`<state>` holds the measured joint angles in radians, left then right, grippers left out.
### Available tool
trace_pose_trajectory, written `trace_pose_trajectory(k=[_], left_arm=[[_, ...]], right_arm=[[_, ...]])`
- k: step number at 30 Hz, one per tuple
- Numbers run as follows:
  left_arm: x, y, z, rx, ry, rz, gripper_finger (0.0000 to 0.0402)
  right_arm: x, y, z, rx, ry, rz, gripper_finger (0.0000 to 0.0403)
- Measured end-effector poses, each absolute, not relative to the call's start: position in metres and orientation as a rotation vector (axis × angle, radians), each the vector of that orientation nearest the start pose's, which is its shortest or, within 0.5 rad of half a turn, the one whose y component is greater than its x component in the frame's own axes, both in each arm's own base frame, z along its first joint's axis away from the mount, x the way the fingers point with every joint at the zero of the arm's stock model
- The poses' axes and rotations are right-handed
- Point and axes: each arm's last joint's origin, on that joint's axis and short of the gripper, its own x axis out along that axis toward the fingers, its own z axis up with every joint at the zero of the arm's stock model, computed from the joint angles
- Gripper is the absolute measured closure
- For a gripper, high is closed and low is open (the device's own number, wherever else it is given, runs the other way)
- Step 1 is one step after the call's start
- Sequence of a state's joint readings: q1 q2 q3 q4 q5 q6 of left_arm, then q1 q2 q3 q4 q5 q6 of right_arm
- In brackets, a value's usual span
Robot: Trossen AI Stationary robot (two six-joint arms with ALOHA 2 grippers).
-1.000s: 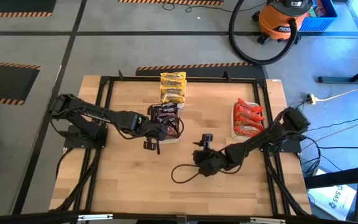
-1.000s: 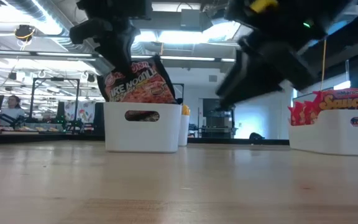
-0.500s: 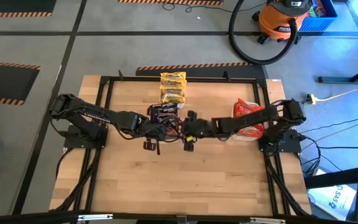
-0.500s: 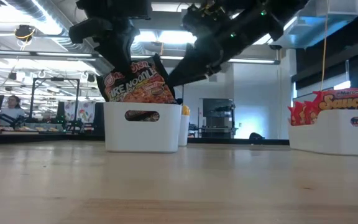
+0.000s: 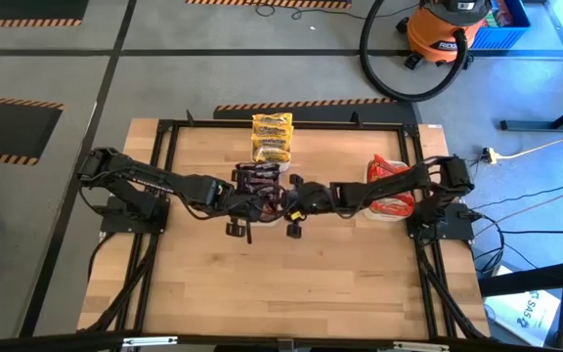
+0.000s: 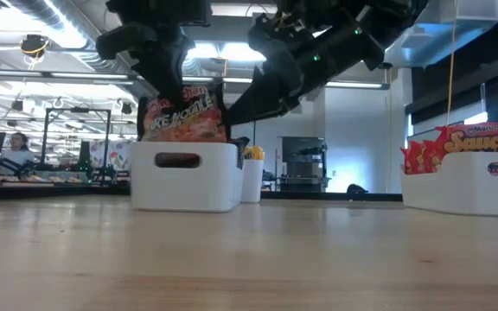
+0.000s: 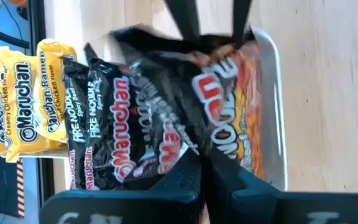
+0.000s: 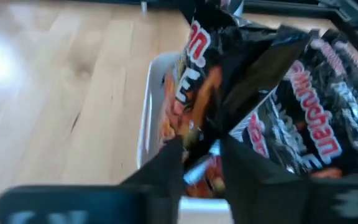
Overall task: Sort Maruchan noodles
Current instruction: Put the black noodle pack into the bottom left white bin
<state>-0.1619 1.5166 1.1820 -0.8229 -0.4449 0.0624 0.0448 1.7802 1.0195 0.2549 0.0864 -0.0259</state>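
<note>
While both tools (image 5: 262, 203) (image 5: 288, 202) pinch one dark packet (image 6: 184, 112) over the tray rim (image 7: 277, 93), bare table (image 5: 340, 274) surrounds

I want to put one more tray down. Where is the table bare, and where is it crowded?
Bare: the wooden table in front of both arms. Crowded: the middle, where both claws meet at the dark noodle tray, with the yellow packets behind and red packets rightward.

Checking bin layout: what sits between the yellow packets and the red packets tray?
In the high view, bare table sits between the yellow packets and the red packets tray; the tray of dark Fire Noodle packets, with the left gripper and right gripper meeting over it, sits in front of the yellow packets.
</note>
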Motion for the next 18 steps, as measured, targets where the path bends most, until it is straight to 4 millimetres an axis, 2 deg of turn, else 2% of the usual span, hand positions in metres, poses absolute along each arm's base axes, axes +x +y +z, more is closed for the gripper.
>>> trace_pose_trajectory(k=[4, 7, 13, 18], left_arm=[[0.293, -0.035, 0.258, 0.402, 1.115, 0.218, 0.0401], [0.293, -0.035, 0.258, 0.401, 1.113, 0.217, 0.0401], [0.293, -0.037, 0.257, 0.354, 1.115, 0.175, 0.0401], [0.293, -0.037, 0.256, 0.308, 1.118, 0.187, 0.0401]], right_arm=[[0.379, 0.015, 0.186, -0.067, 0.508, -0.031, 0.0369], [0.380, 0.015, 0.182, -0.068, 0.522, -0.030, 0.0397], [0.382, 0.015, 0.171, -0.070, 0.557, -0.029, 0.0386], [0.381, 0.015, 0.169, -0.070, 0.573, -0.028, 0.0394]])
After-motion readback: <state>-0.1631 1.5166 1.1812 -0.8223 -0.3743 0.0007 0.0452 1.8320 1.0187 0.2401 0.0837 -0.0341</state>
